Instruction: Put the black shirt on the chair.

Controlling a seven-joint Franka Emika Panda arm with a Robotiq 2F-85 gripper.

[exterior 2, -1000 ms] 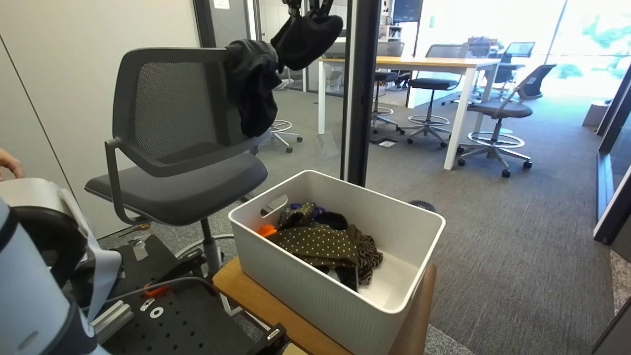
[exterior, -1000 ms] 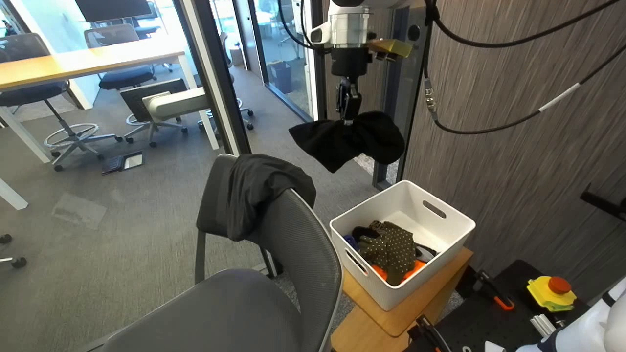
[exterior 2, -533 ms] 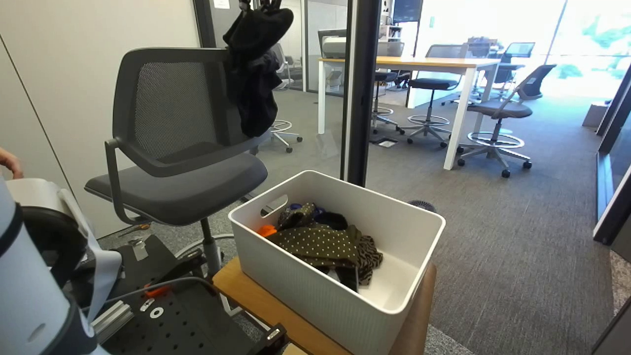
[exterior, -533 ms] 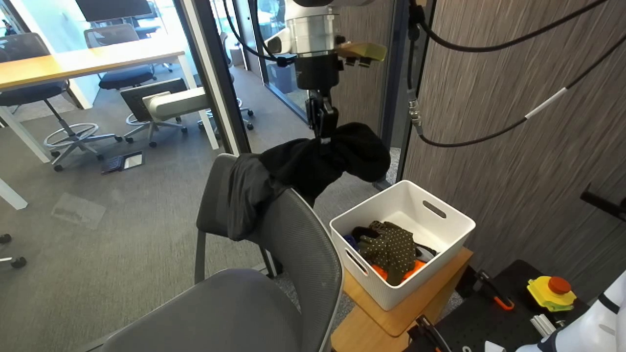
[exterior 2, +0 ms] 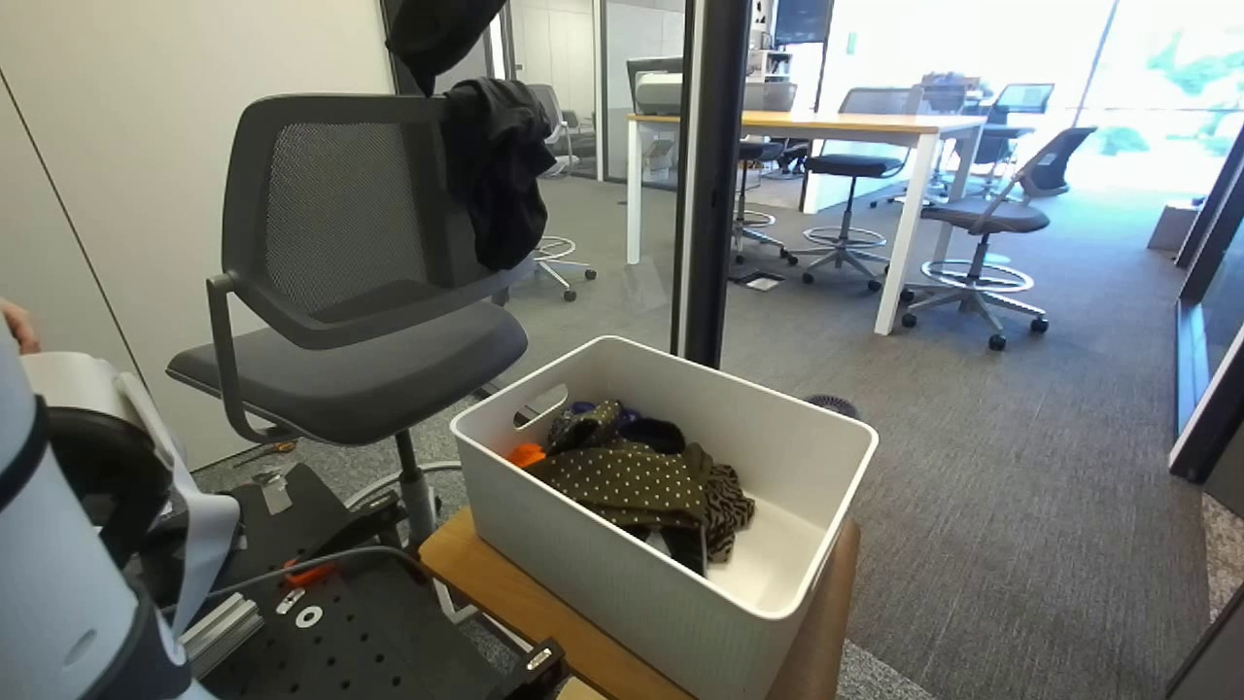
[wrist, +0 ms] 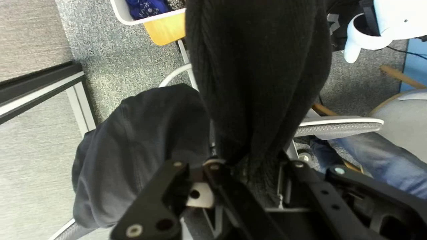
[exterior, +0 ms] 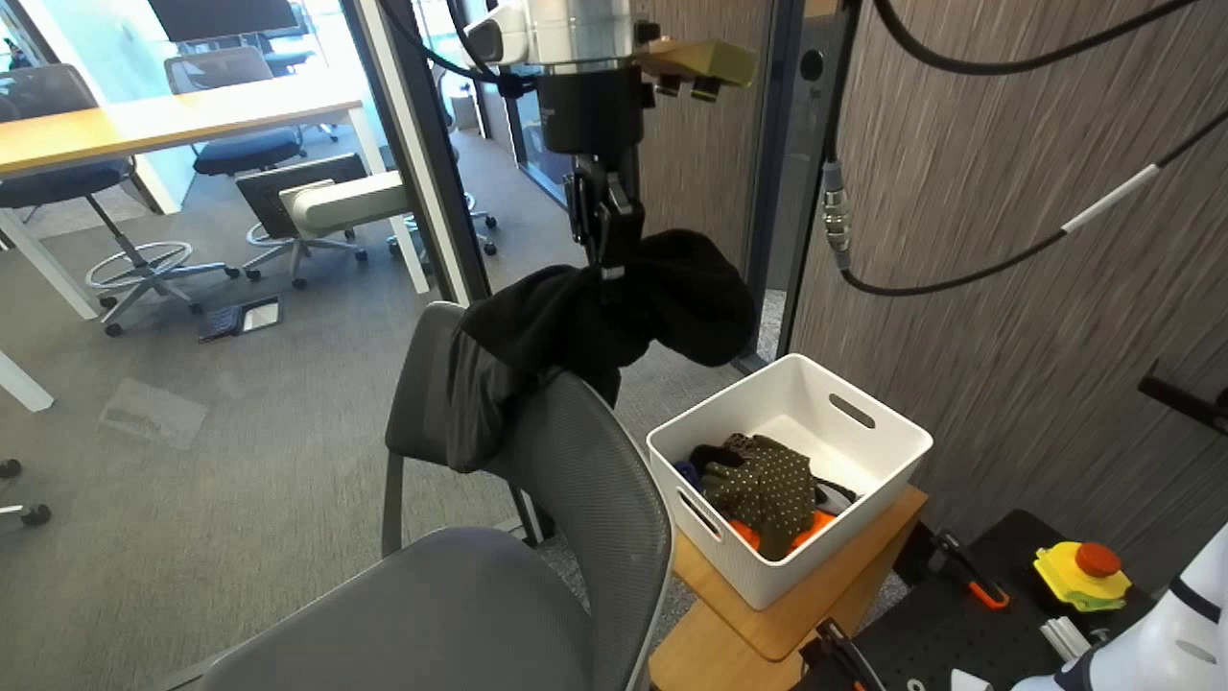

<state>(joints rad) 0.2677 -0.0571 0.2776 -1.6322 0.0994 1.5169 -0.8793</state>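
Your fingers [exterior: 619,228] pinch the black shirt [exterior: 635,315], seemingly for placing: lower it toward six o'clock onto the chair [exterior: 585,461], then release.

No word, number, brand or sign can be read in any view. In an exterior view, a white sleeve [exterior: 1111,201] sits on a cable [exterior: 921,291] at the right of the frame; whether it carries print cannot be told. Any marking on the yellow box [exterior: 1058,573] with the red button [exterior: 1098,559], at the lower right, is too small to make out. In an exterior view, a pale patch [exterior 2: 1051,157] on a chair back [exterior 2: 1065,166] at the upper right is too small to read.
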